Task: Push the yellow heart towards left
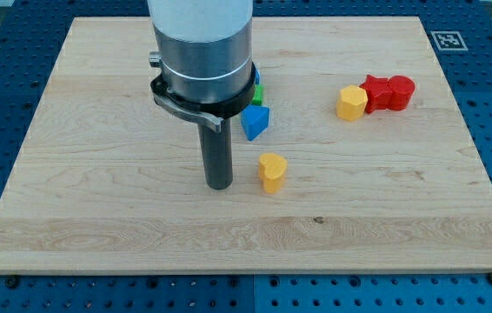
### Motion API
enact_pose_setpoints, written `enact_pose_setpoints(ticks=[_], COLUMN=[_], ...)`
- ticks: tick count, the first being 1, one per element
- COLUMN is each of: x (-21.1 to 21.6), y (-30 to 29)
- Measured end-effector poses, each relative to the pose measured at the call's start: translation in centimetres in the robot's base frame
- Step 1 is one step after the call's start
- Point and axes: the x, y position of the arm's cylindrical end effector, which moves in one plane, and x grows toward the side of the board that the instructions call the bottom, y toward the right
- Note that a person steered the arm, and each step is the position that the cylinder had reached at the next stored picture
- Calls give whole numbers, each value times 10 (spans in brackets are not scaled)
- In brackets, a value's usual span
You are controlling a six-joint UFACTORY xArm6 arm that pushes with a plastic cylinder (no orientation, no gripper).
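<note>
The yellow heart stands on the wooden board a little right of centre. My tip rests on the board just to the heart's left, with a small gap between them. The rod rises from the tip into the large grey and white arm body at the view's top.
A blue block lies just above the heart, next to the rod. A green block and another blue piece show partly behind the arm. At the view's upper right, a yellow hexagonal block touches two red blocks.
</note>
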Motion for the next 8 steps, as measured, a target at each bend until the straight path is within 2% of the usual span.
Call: enact_pose_setpoints(ticks=[2, 8], x=[-1, -2], y=[-3, 69])
